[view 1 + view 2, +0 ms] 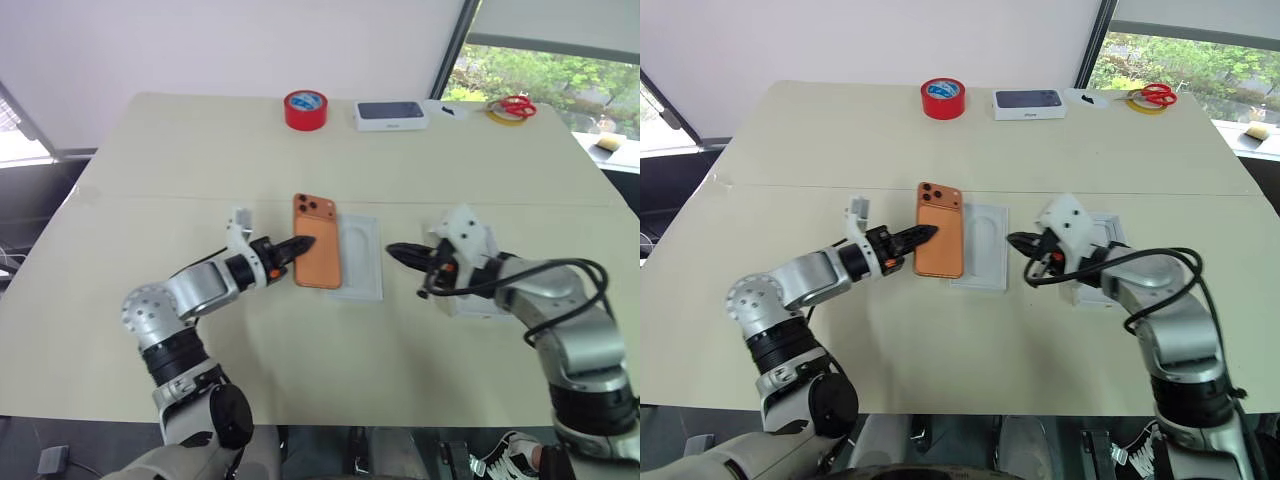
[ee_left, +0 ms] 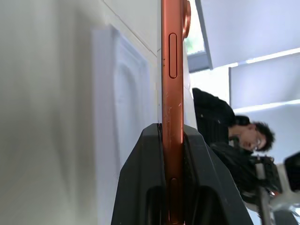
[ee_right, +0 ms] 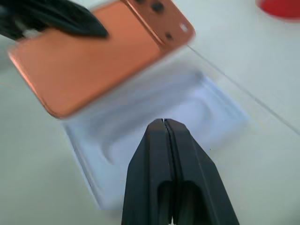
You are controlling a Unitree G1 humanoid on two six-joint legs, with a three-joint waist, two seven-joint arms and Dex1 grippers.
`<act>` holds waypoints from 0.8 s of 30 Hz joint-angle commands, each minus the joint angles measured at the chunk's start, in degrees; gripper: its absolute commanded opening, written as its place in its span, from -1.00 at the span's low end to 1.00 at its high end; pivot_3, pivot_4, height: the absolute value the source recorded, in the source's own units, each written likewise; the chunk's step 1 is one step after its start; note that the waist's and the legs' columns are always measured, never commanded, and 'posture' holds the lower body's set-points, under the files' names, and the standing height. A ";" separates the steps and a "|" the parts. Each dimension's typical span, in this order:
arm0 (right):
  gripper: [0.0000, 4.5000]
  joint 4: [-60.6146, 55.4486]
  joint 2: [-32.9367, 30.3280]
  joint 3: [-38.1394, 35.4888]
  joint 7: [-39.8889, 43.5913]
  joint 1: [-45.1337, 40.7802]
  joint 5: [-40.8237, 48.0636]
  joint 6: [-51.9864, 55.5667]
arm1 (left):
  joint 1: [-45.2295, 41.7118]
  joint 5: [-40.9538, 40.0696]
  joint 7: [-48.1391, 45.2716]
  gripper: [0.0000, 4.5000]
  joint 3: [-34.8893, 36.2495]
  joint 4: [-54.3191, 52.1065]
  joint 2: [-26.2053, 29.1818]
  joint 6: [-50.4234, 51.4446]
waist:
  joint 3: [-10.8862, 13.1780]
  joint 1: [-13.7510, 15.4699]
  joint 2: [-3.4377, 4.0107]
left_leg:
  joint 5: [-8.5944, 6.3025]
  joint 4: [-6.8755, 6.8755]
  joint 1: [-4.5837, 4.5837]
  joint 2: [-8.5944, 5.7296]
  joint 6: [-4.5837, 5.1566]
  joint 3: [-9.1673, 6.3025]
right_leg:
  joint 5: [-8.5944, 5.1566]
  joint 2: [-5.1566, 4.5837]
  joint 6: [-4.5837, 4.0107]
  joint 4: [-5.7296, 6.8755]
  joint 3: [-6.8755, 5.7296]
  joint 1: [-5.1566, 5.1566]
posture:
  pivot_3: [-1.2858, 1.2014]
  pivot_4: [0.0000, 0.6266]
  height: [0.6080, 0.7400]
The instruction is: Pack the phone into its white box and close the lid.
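Left gripper (image 1: pixel 303 243) clamped on phone (image 1: pixel 317 254) edge, lenses toward far side. Phone back up, lifted over table (image 1: pixel 150 170), overlapping white insert (image 1: pixel 358 258). Right gripper (image 1: pixel 397 251) clenched empty, pointing at insert. White tray (image 1: pixel 1098 262) beneath right forearm, mostly hidden. Far edge: red tape roll (image 1: pixel 305 109), blue-topped box (image 1: pixel 391 115), scissors (image 1: pixel 516 105). Person (image 2: pixel 234 140) seen in left wrist view.

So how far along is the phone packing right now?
Early. Done: the left gripper is shut on the phone, gripping its edge, with the flat white insert beside it. In hand: the phone is held over the table, not in any box. The right gripper is shut and holds nothing. Left: set the phone in the white box and close the lid.
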 commanded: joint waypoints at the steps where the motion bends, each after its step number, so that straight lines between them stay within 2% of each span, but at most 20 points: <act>1: -1.00 -2.94 -2.22 -5.64 -0.27 3.68 2.83 -0.89 | -2.45 3.42 -1.82 -0.99 -5.53 3.08 -0.81 -5.32 | 0.01 -0.15 -0.01 | 0.00 0.00 -0.01 0.00 0.00 0.02 | 0.00 0.00 0.00 -0.02 0.00 -0.01 | 0.03 -0.52 0.85; 8: -1.00 -6.52 -4.17 -11.36 -1.66 10.21 6.70 -0.59 | -5.86 8.00 -5.84 -0.99 -11.45 11.69 -2.12 -11.19 | 0.02 -0.15 -0.01 | -0.01 0.00 -0.02 0.00 0.01 0.02 | 0.00 0.01 0.00 -0.07 0.01 -0.02 | 0.03 -0.52 0.85; 18: -1.00 -7.98 -5.77 -12.34 -2.97 12.68 10.20 -1.42 | -5.31 9.60 -7.58 -0.99 -14.14 12.94 -2.10 -11.99 | 0.02 -0.08 -0.02 | -0.01 -0.01 -0.03 0.00 0.03 -0.03 | 0.00 0.01 0.00 -0.11 0.00 -0.01 | 0.03 -0.52 0.85; 20: -1.00 -7.87 -6.04 -11.98 -3.08 12.77 10.47 -1.74 | -5.13 9.61 -7.73 -0.56 -14.09 12.87 -1.93 -11.99 | 0.03 -0.05 -0.02 | -0.02 -0.01 -0.03 0.00 0.03 -0.03 | 0.00 0.01 0.00 -0.11 0.00 0.00 | 0.03 -0.52 0.85; 21: -1.00 -7.73 -6.19 -11.71 -3.15 12.74 10.54 -1.89 | -5.08 9.67 -7.80 -0.43 -14.12 12.86 -1.87 -11.99 | 0.02 -0.06 -0.02 | -0.02 -0.01 -0.02 0.00 0.03 -0.03 | 0.00 0.01 0.00 -0.11 0.00 0.00 | 0.03 -0.52 0.85; 24: -1.00 -7.34 -6.61 -11.08 -3.47 12.44 10.84 -2.30 | -5.03 9.23 -7.74 0.24 -13.89 12.21 -1.56 -11.37 | 0.02 -0.04 -0.02 | -0.02 0.00 -0.02 0.00 0.03 -0.03 | 0.00 0.01 0.00 -0.12 0.00 0.03 | 0.03 -0.52 0.85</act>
